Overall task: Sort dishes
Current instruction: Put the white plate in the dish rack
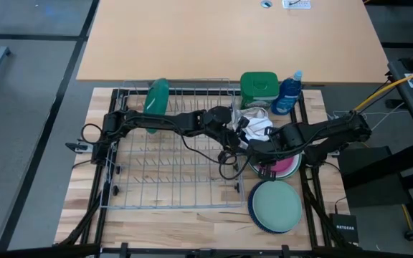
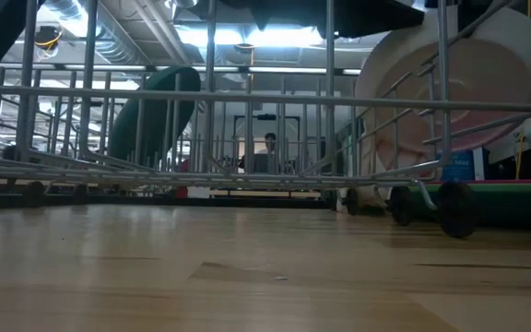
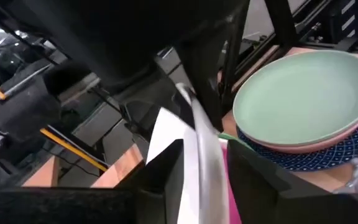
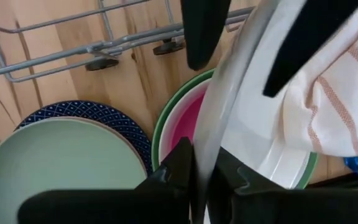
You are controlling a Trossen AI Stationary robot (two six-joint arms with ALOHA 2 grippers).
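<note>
Right gripper [image 4: 199,163] is clamping the rim of a round white plate [image 4: 253,118], fingers pressed tight on both faces, holding it on edge just off the rack's right side, above the pink-in-green stack. Left gripper [image 3: 204,183] is reaching across the rack from the left arm's side to the same white plate, its fingers [image 3: 160,186] standing apart w/ the rim sitting btwn them, gaps showing on both sides, so it's open & not gripping.

Light wooden table [image 1: 156,208] is carrying everything. Silver wire dish rack [image 1: 171,179] is taking up its middle-left area, w/ a large dark green round plate [image 1: 158,97] standing tilted in the rack's far left slots.

Near the front edge, right of the rack, a pale green round plate [image 1: 274,204] is lying on top of a pink plate [image 3: 291,148], which is resting on a navy patterned plate [image 3: 331,155]. Just behind that stack, a pink round plate [image 4: 185,124] is sitting inside a light green rimmed plate [image 4: 165,121], under the right gripper.

Green square-lidded tub [image 1: 258,87] is standing at the rack's far right corner, w/ a blue bottle [image 1: 287,94] just beside it. White cloth w/ salmon stripes [image 4: 334,106] is lying bunched behind the white plate, touching it

In the low view a person [image 2: 268,152] is sitting far off in the room
</note>
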